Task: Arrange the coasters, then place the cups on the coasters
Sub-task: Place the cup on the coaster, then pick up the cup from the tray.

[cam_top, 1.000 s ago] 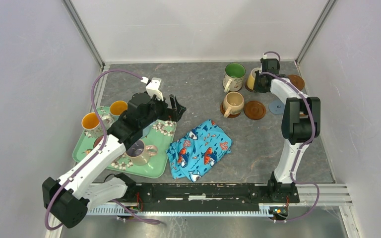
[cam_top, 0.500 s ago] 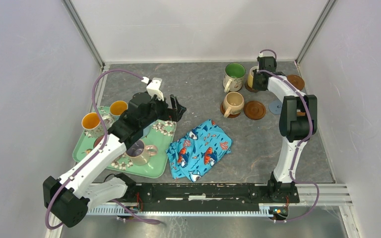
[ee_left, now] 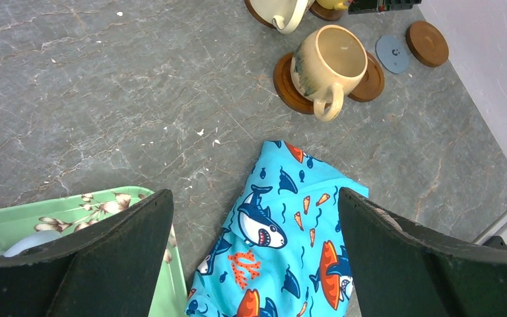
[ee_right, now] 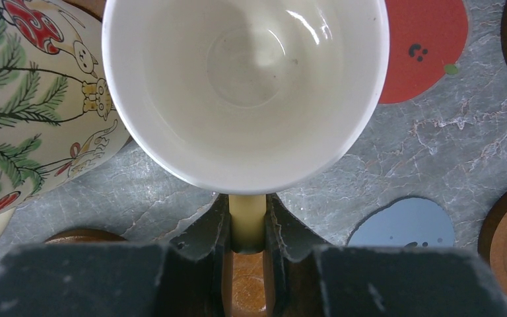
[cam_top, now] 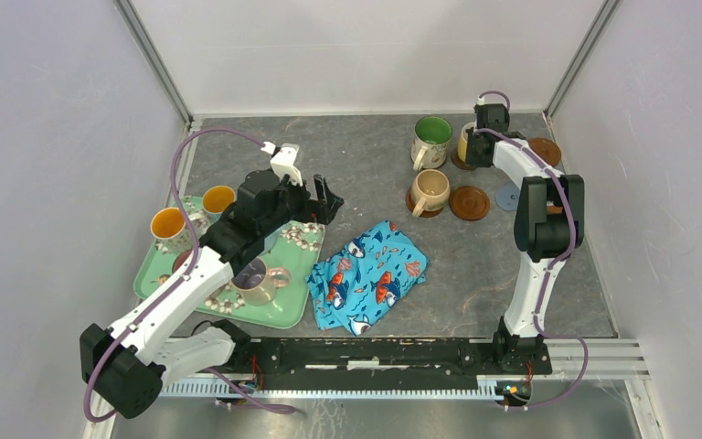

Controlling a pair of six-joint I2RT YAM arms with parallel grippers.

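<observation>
**Cream mug pinched by its handle at the far right corner**

Clamps the right gripper [ee_right: 247,228] on the handle [ee_right: 247,208] of the cream mug [ee_right: 244,86], jaws together on that thin loop. Places the mug near the far right corner of the table [cam_top: 366,155], just beside a painted mug [ee_right: 26,99], with a red coaster [ee_right: 429,46] and a blue-grey coaster [ee_right: 406,228] close by. Cannot tell whether resting or lifted. Judging by the glaze: stiff, heavy for such a pinch, slippery, breakable. Likely to swing about the handle, so best lowered slowly and level. Shows the left gripper [ee_left: 254,198] wide apart, holding nothing, above a fish-print cloth [ee_left: 284,264] beside a green tray [ee_left: 72,211].
</observation>
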